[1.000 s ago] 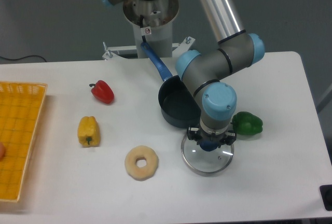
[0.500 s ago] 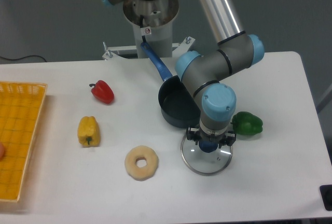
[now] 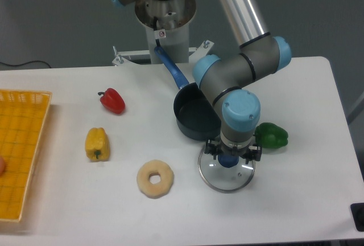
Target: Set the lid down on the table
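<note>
Where the glass lid [image 3: 226,171] lies flat on the white table [image 3: 307,200], it sits just in front of the dark blue long-handled pot [image 3: 193,118] and near the green bell pepper [image 3: 272,135] to its right. The tool [image 3: 230,160] points straight down over the lid's centre, its fingers flanking the blue knob [image 3: 228,161]; whether they clench the knob or have released it cannot be told from this view. The pot stands open, its handle reaching back toward the arm's base [image 3: 165,15]. Well to the left of the lid, a ring-shaped doughnut [image 3: 154,178] lies on the table, with a yellow bell pepper [image 3: 97,143] farther left and a red bell pepper [image 3: 113,100] behind it. A yellow mesh tray [image 3: 23,155] occupies the table's left edge, with a small orange object showing at its left margin, too cropped to identify.
</note>
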Controlling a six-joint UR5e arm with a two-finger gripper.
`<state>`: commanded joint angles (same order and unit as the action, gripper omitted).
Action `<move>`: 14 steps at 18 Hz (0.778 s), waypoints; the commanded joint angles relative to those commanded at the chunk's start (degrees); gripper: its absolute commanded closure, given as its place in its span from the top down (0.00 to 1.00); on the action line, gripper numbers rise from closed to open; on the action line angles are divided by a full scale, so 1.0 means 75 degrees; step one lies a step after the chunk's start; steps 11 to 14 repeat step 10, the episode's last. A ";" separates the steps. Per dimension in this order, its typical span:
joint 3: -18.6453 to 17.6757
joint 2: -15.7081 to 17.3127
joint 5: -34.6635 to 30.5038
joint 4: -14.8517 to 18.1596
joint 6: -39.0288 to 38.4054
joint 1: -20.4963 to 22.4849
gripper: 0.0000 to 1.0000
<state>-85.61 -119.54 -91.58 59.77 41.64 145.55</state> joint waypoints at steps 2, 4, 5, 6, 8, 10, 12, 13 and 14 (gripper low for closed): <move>0.0024 0.0187 -0.0012 0.0035 0.0773 -0.0024 1.00; -0.0034 0.0386 0.0000 0.0047 0.1337 0.0000 1.00; -0.0046 0.0457 -0.0023 0.0047 0.1629 0.0011 1.00; -0.0046 0.0527 -0.0058 0.0070 0.1957 0.0023 1.00; -0.0081 0.0703 -0.0245 0.0082 0.2462 0.0023 1.00; -0.0140 0.0820 -0.0281 0.0094 0.2651 0.0035 1.00; -0.0140 0.0820 -0.0281 0.0094 0.2651 0.0035 1.00; -0.0140 0.0820 -0.0281 0.0094 0.2651 0.0035 1.00; -0.0140 0.0820 -0.0281 0.0094 0.2651 0.0035 1.00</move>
